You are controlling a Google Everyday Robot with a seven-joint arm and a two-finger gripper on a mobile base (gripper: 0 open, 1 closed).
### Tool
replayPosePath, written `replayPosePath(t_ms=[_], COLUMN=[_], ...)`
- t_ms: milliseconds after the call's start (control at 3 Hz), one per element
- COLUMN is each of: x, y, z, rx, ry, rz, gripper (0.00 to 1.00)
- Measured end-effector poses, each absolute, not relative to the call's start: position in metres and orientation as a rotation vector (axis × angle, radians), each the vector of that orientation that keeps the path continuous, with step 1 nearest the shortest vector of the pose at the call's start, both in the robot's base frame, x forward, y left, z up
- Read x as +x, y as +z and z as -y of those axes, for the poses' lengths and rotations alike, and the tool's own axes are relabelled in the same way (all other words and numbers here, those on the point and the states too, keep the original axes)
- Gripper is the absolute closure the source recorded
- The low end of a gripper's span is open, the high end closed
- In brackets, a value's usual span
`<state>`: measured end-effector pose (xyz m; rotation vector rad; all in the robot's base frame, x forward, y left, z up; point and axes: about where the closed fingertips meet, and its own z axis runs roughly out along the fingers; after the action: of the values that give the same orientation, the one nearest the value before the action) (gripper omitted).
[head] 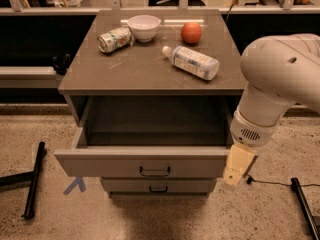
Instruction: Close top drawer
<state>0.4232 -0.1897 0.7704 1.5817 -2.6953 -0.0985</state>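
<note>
1. At the right end of the pulled-out front panel, the gripper [239, 165] is hanging from the white arm [280, 84], either touching that corner or sitting just in front of it; I cannot tell whether it is released or clenched
2. Directly to the gripper's left, the top drawer [110, 166] is standing wide open, its deep box looking empty and its small dark handle [154, 172] sitting well to the left of the gripper
3. Up and behind the gripper, the worktop [145, 76] is carrying a bottle [191, 62], a can [114, 39], a bowl [144, 26] and a round orange fruit [191, 33], none of them getting in the drawer's way
4. The step in hand is looking like lowering the gripper at the panel's right end; then pushing straight back toward the cabinet, slowly and level, is advisable
5. Since contact is falling at the panel's end, the box is risking skewing on its runners; shifting leftward toward the handle should be helping
6. Below and left of the gripper, the lower drawer front [158, 186] is needing no touch
</note>
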Motion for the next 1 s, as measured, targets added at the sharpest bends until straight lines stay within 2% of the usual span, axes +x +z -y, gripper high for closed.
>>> replayPosePath(t_ms=[333, 667, 1000], x=[0.407, 0.392, 0.384], y=[0.759, 0.746, 0.738], z=[0.192, 0.188, 0.188], rx=[1.533, 1.502, 1.483], ry=[-0.126, -0.157, -0.159], rz=[2.699, 2.684, 2.676], gripper=[0.00, 0.15, 0.38])
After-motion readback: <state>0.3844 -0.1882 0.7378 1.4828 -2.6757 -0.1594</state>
